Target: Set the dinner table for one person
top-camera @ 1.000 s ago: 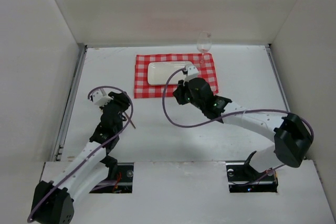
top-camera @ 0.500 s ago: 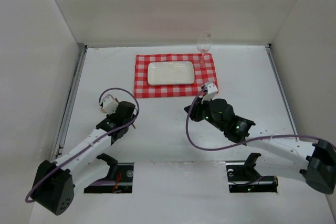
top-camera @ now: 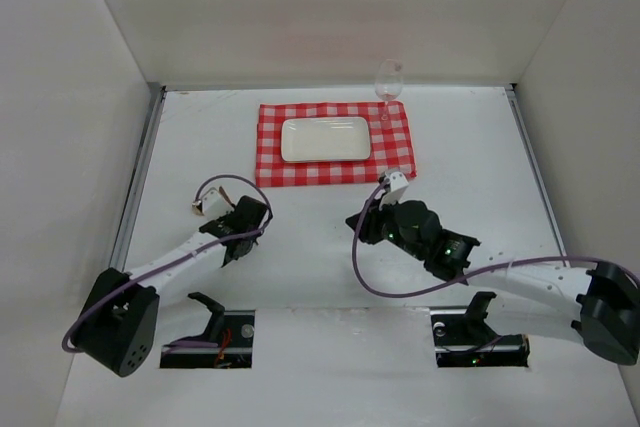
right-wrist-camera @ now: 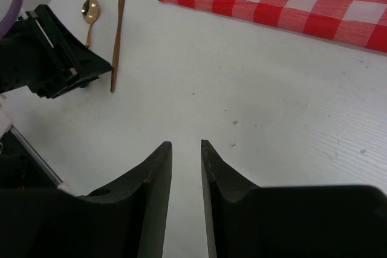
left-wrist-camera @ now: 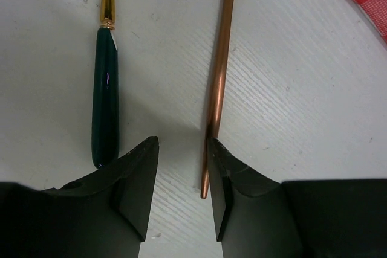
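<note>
The white dinner table (top-camera: 480, 147) carries a red-and-white checked cloth (top-camera: 398, 155) with a white rectangular plate (top-camera: 325, 139) on it and a wine glass (top-camera: 388, 82) at its far right corner. My left gripper (left-wrist-camera: 181, 149) is open, low over the table. A copper knife (left-wrist-camera: 217, 83) lies flat with its handle end between the jaws, touching the right finger. A gold spoon with a dark green handle (left-wrist-camera: 106, 101) lies just outside the left finger. My right gripper (right-wrist-camera: 186, 144) is open by a narrow gap, empty, over bare table near the cloth's edge (right-wrist-camera: 290, 1).
The right wrist view shows the left gripper (right-wrist-camera: 60, 58) with the knife (right-wrist-camera: 117, 40) and spoon (right-wrist-camera: 91, 10) beside it. Grey metal strips (top-camera: 140, 177) and white walls bound the table. Purple cables (top-camera: 355, 257) loop from both wrists.
The right arm has drawn back from the plate toward the near side of the table. The left gripper has moved nearer and right, and has come down over the knife's handle.
</note>
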`<state>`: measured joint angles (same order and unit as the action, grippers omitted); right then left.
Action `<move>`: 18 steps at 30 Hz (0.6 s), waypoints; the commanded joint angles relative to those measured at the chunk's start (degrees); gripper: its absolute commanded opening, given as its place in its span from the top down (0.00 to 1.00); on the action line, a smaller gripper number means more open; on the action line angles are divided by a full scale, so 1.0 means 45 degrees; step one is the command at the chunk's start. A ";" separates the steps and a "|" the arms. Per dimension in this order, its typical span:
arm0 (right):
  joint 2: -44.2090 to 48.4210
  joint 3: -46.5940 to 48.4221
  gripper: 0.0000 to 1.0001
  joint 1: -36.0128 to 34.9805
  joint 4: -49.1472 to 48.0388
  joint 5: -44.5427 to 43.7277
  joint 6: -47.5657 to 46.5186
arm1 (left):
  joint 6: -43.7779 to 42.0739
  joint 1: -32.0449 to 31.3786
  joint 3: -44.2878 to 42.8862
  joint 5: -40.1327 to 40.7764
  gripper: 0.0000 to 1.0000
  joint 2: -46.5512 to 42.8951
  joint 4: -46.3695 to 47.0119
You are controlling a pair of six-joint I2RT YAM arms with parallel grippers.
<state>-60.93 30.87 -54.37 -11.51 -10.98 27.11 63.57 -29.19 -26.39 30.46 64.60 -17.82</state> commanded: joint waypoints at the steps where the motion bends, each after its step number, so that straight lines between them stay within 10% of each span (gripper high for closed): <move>1: -0.0308 -0.0142 0.68 -0.0251 -0.1270 0.0292 0.0322 | 0.0093 0.0051 -0.0404 0.0497 0.66 0.0428 0.0054; 18: -0.1167 0.0034 0.68 -0.0798 -0.1642 0.0409 0.0440 | -0.0026 -0.0124 -0.0971 0.0849 0.68 0.0704 0.0542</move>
<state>-65.87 30.57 -57.47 -14.76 -9.78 28.53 63.00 -29.89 -29.17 32.21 69.54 -15.79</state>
